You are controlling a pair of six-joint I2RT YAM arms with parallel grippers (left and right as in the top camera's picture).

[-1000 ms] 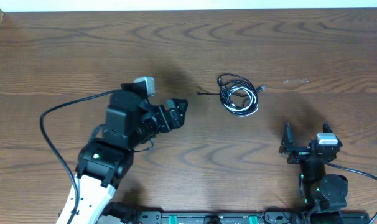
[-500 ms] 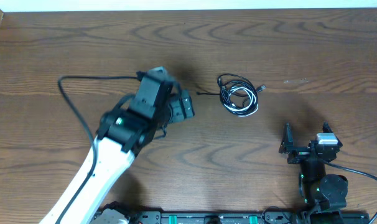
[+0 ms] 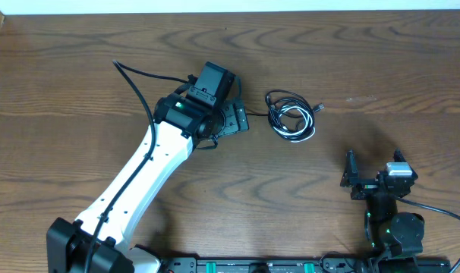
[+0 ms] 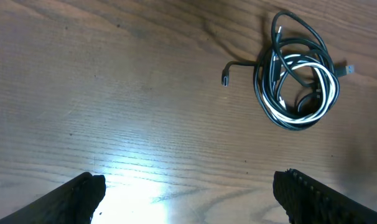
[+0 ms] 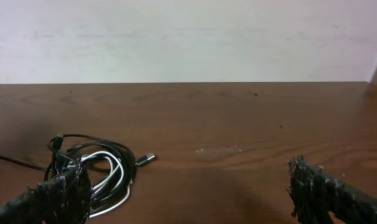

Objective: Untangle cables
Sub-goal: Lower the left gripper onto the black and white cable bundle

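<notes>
Overhead: swinging the left hand (image 3: 243, 120), wide and empty, in beside the cables (image 3: 291, 115). Keeping the right hand (image 3: 373, 168) wide, parked. Approaching first grasp.

This looks like a robotics lab or test room. A long white-and-black robot arm (image 3: 139, 182) and a compact black robot arm (image 3: 389, 220) stand at a black equipment rail with green lights (image 3: 253, 266) along one edge of a dark brown wood-grain tabletop (image 3: 78, 61). Behind the tabletop is a plain pale wall (image 5: 188, 37).
</notes>
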